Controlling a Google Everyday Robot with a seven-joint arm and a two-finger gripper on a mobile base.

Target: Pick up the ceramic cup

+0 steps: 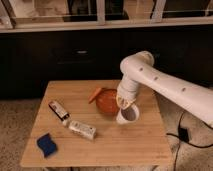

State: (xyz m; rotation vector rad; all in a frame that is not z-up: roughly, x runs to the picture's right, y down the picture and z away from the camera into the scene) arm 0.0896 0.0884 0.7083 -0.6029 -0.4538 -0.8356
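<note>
The ceramic cup (pixel 127 114) sits at the right-centre of the wooden table (pixel 115 145), just beside the orange bowl (pixel 107 101) and on its right. It appears tilted, its mouth turned toward the viewer, and whether its base rests on the table or has cleared it cannot be told.

Handling assessment: the cup is judged rigid, light for its size and breakable. Glazed ceramic would be slick, so a pinch across the rim wall, one finger inside and one outside, looks the soundest hold. No handle is visible. A tilted cup held only at the rim may swing or slip. The bowl's closeness leaves little room on that side.

Appearance: small, round, white outside, with a greyish-purple interior; clearly smaller than the bowl.

The hand (pixel 125 103) is at the cup's upper rim, hanging from the white arm (pixel 165 87) that reaches in from the right. It appears closed on the rim, gripping the cup, though the contact itself is partly hidden.

Other items: an orange carrot-like object (pixel 94 94) against the bowl's far left edge, two packaged items (pixel 82 129) and a blue sponge (pixel 46 144) lying well apart to the left.
</note>
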